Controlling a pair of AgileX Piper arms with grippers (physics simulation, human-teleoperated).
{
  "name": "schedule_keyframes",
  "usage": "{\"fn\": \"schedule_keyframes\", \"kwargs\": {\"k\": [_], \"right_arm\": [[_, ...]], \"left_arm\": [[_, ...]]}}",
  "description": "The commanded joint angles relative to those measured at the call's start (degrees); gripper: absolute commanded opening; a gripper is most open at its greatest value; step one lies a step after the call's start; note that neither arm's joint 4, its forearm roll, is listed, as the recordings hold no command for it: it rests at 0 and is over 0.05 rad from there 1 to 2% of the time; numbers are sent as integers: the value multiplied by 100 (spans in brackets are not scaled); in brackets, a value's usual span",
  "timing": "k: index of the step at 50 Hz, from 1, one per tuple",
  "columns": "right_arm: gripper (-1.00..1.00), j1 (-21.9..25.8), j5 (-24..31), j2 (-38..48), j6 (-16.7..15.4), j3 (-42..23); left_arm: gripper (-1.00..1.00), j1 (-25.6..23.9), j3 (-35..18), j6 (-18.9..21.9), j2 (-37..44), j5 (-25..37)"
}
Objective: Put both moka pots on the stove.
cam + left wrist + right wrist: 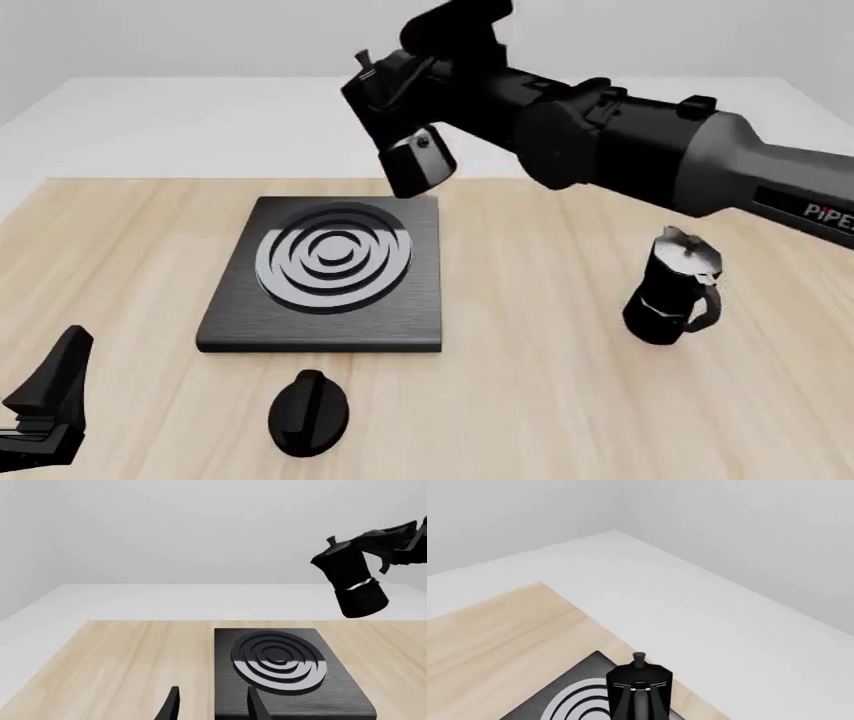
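Two moka pots, one stove (327, 275), one oval knob (310, 411). Each pot is black and faceted with a grey band and black top knob. The lifted pot (400, 130) hangs tilted above the stove's far edge, at its one o'clock, gripped by the right gripper (434, 100). The standing pot (674, 287) sits upright on the table (561, 400), at the stove's three o'clock. The left gripper (210, 705) is parted, empty.

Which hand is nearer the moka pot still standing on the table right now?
Right. The right hand holds the other moka pot in the air above the stove's far edge. The left hand sits low at the table's near left, farther from the standing pot.
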Motion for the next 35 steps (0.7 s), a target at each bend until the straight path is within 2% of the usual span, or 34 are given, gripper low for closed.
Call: {"fn": "schedule_keyframes", "kwargs": {"k": [1,35], "right_arm": [[-100,233,213,778,-38,-1165],[-100,438,1191,2888,-127,-3614]], "left_arm": [[100,0,0,-1,-1,0],[100,0,0,0,0,0]]}}
